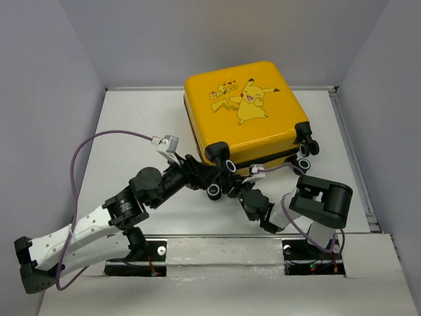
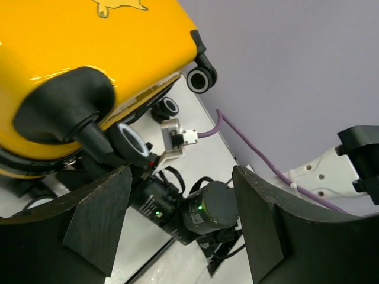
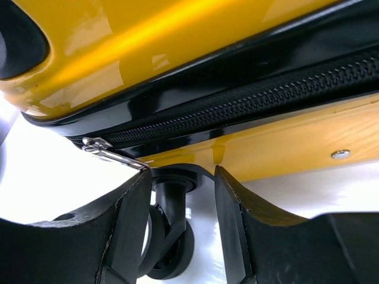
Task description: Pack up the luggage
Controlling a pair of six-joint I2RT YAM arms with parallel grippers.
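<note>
Right jaws stand apart, the zip pull [image 3: 109, 152] just above one tip, a caster [image 3: 170, 248] apparently behind their gap. Left jaws are apart and empty, just short of the Pikachu suitcase [image 1: 243, 112]. Closing now could pinch the caster stem and miss the pull.

One yellow hard-shell suitcase [image 1: 243, 105] lies on one white table [image 1: 131, 125], with one Pikachu cartoon [image 1: 252, 100] on its lid. Four black wheels [image 1: 228, 164] show from above, two at each near corner. Its seam has one zipper [image 3: 249, 103], one metal zipper pull [image 3: 109, 152] and one screw [image 3: 340, 154]. There are two arms, a left arm [image 1: 85, 230] and a right arm [image 1: 322, 204], two purple cables [image 1: 82, 155], and two grippers, the left gripper [image 2: 180, 177] and the right gripper [image 3: 182, 177], two fingers apiece.
</note>
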